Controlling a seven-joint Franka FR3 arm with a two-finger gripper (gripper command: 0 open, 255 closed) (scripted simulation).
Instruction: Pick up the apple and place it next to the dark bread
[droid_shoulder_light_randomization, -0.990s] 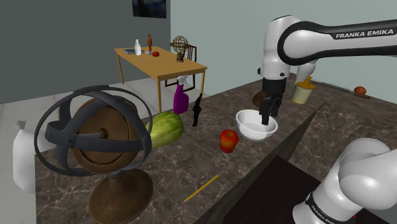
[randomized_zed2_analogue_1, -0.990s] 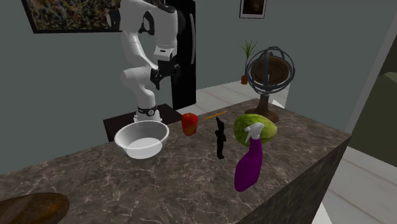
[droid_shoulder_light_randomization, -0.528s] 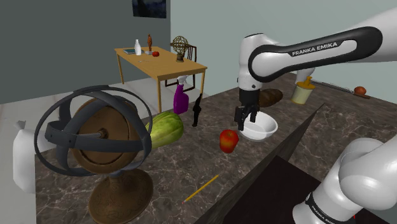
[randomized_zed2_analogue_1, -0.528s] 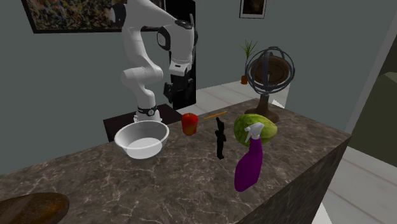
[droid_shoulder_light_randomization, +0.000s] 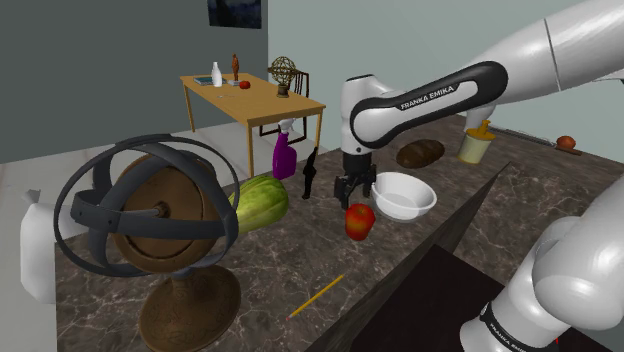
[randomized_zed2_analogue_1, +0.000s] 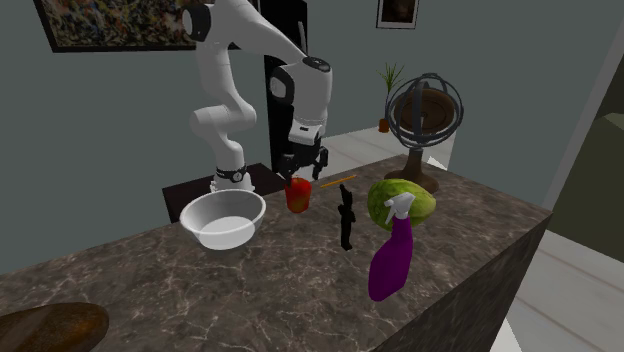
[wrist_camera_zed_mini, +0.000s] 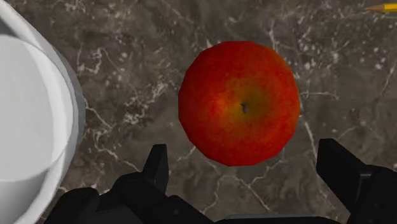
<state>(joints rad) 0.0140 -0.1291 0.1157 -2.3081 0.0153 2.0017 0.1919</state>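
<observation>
Grasp approach in hand. The gripper (droid_shoulder_light_randomization: 354, 196) hovers just above the apple (wrist_camera_zed_mini: 239, 102), jaws wide apart and empty. The apple sits on the counter (droid_shoulder_light_randomization: 285, 250) beside the white bowl (droid_shoulder_light_randomization: 405, 211). Next move, as judged: descend, centre, close, then carry past the bowl to the dark bread (droid_shoulder_light_randomization: 420, 153).

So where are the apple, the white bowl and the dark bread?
apple (wrist_camera_zed_mini: 239, 102): wrist view, its top by the stem.
white bowl (randomized_zed2_analogue_1: 225, 238): second exterior view, front wall.
dark bread (droid_shoulder_light_randomization: 420, 153): shoulder view, its middle.

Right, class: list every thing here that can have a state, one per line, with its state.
pincer: open, above the apple, not touching it.
apple: on the counter, unheld.
white bowl: upright, empty.
purple spray bottle: standing upright.
dark bread: lying on the counter.
</observation>
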